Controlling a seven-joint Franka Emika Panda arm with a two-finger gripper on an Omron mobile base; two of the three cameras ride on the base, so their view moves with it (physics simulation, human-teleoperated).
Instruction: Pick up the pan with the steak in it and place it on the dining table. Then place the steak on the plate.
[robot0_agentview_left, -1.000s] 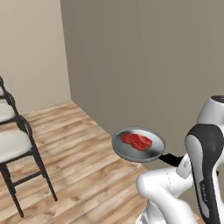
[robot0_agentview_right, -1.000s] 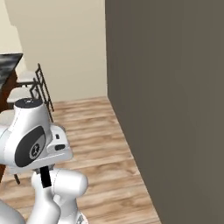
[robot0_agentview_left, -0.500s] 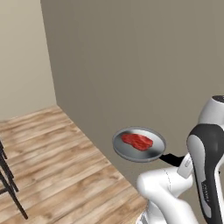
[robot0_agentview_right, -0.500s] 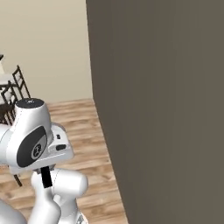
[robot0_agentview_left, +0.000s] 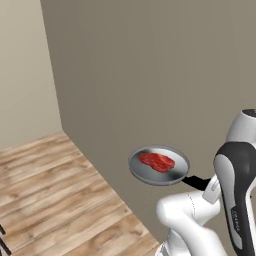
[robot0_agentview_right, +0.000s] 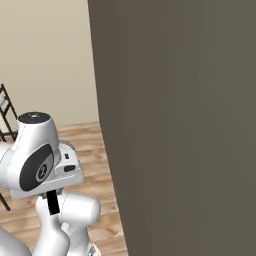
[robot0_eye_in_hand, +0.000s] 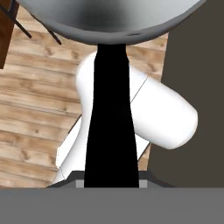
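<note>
The hand (robot0_eye_in_hand: 111, 181) is pressed together on the black handle of the pan (robot0_agentview_left: 159, 166); in the hand view you see that handle running straight up from between the fingertips to the pan's grey underside. In the left base view, note that the pan is held level in the air, well above the wooden floor (robot0_agentview_left: 55, 195) and just in front of the white arm (robot0_agentview_left: 235, 190), with its handle pointing back toward the arm. The steak (robot0_agentview_left: 156, 161) lies flat inside the pan, near its centre, as a red irregular slab smaller than the pan's rim. Beyond the pan you see a tall grey-brown wall (robot0_agentview_left: 150, 75) close to it. In the right base view, the same dark wall (robot0_agentview_right: 185, 125) stands to the right of the arm, and a dark chair frame (robot0_agentview_right: 6, 107) stands at the far left edge against the beige wall.
</note>
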